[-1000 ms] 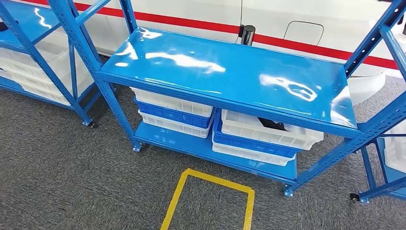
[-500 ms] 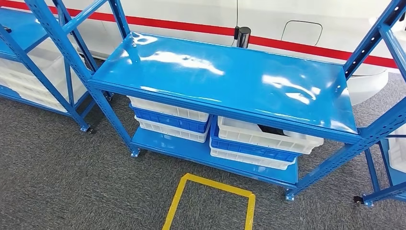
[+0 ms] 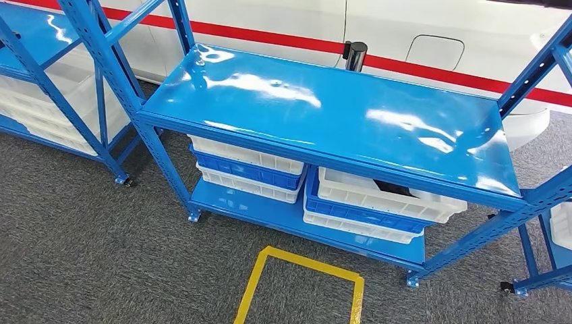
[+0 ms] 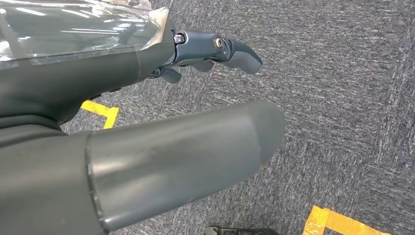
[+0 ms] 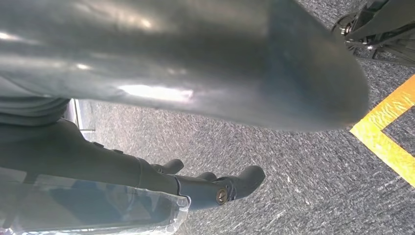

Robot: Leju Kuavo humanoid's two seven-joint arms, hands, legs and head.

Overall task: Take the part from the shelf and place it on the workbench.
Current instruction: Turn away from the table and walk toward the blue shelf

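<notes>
Under shelf, dark part in white bin, fingers apart

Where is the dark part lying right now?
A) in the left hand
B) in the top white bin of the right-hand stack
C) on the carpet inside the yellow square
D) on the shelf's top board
B: the dark part shows over the rim of the top white bin of the right-hand stack, under the glossy top board.
</notes>
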